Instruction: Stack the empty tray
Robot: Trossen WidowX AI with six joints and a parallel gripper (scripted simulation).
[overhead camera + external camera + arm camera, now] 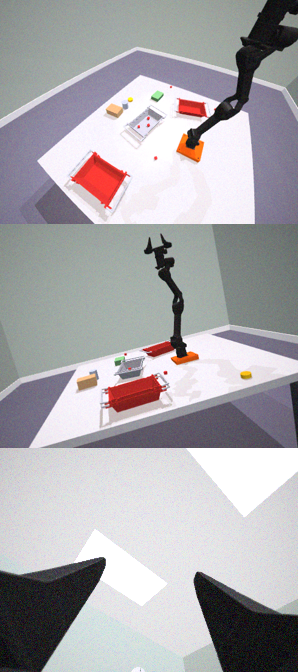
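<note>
The loaded grey tray (155,113) (131,374) stands mid-table with three small red blocks (148,125) (129,368) in the top view. Its wire bars appear swung out at its two ends. A red tray (110,167) (137,398) stands near the table edge, empty in the top view, with wire bars out at both ends. Another red tray (191,114) (159,350) stands near the arm's base, also empty, with bars out. My gripper (155,237) (150,569) is open and empty, pointing up high above the table. It is outside the top view.
A tan block (114,110) (87,381), a grey-blue cylinder (124,105) (93,374), a green block (157,95) (119,361) and yellow discs (130,99) (246,375) stand around. Loose red blocks (155,157) (165,372) lie about. The orange base (182,148) (193,358) carries my arm.
</note>
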